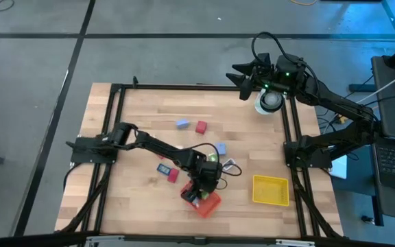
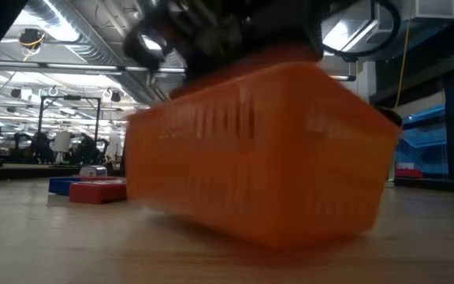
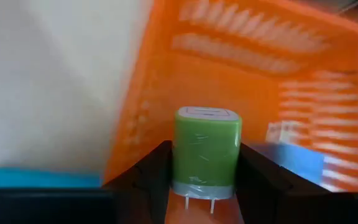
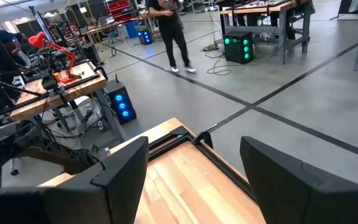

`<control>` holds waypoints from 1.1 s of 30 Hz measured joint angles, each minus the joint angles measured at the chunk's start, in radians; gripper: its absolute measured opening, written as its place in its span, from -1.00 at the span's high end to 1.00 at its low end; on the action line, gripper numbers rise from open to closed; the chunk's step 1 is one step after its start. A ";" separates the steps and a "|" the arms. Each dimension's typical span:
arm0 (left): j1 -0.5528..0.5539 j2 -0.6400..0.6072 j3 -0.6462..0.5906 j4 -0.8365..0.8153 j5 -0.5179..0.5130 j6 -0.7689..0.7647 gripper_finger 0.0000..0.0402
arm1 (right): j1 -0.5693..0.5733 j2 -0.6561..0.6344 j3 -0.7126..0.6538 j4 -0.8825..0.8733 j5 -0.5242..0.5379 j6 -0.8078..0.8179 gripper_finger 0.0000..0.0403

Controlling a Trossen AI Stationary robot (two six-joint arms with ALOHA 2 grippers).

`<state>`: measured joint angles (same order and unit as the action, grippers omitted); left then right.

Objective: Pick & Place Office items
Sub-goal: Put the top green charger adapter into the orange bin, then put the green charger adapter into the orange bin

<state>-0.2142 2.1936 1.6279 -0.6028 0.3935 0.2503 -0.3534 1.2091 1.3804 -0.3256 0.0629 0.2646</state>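
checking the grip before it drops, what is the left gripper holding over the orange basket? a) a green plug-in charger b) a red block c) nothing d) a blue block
a: in the left wrist view the left gripper has its dark fingers pressed on both sides of a green charger with metal prongs showing, inside the orange basket.

This is a robotics lab or workshop set in a large industrial hall. A pale butcher-block wooden tabletop (image 1: 149, 147) framed by black metal rails (image 1: 295, 147) stands on a grey concrete floor (image 1: 40, 62) marked with dark lines. Beyond it stand wooden workbenches (image 4: 61, 84) cluttered with equipment and cables, computer towers lit blue (image 4: 121, 102) and green (image 4: 237, 46), and a person (image 4: 169, 31) walking past. Exposed ducts and strip lights (image 2: 61, 20) run across the ceiling.
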 joint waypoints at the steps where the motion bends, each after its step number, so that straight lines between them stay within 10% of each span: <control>1: 0.000 0.001 0.000 -0.004 -0.032 -0.004 0.23 | 0.000 0.000 0.000 0.000 0.000 0.000 -0.29; 9: 0.000 -0.073 0.000 0.019 -0.122 0.002 -0.33 | 0.000 0.000 0.000 0.000 0.000 -0.007 -0.29; 25: 0.108 -0.287 0.000 -0.015 -0.364 -0.002 -0.20 | 0.000 0.000 0.000 0.088 -0.037 -0.014 -0.29; 33: 0.281 -0.515 0.000 -0.143 -0.653 -0.010 -0.20 | 0.000 0.018 0.000 -0.354 0.051 0.035 -0.30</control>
<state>0.0670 1.6784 1.6279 -0.7459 -0.2596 0.2402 -0.3530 1.2272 1.3801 -0.6798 0.1142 0.2995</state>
